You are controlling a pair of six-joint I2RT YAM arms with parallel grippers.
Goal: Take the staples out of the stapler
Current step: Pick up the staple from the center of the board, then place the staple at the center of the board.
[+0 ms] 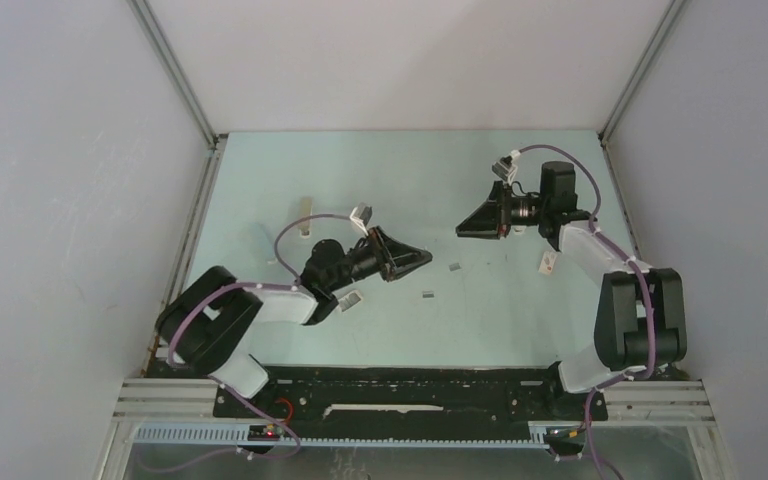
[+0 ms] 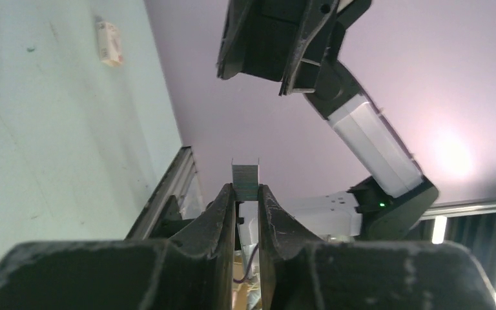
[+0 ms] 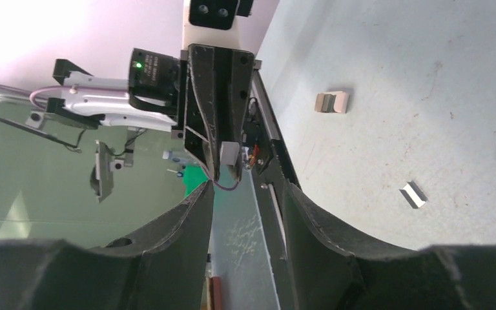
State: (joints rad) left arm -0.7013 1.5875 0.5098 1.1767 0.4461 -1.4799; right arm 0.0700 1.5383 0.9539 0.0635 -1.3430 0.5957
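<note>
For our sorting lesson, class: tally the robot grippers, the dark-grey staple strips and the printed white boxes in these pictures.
Black two-finger grippers: 2 (left gripper, right gripper)
Short dark-grey metal staple strips: 3
Small white printed rectangular box: 1
Total: 6

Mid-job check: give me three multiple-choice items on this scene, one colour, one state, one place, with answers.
1. The table is: A pale green; B red; C black.
2. The right pincer is: A open, empty; B clamped tight shut; C out of view.
3. The staple strip in the left wrist view is: A flat on the table; B in the left pincer; C in the right pincer.
Answers: A, the bare surface looks pale green; A, a clear gap with nothing in it; B, it is clamped there, off the table.
</note>
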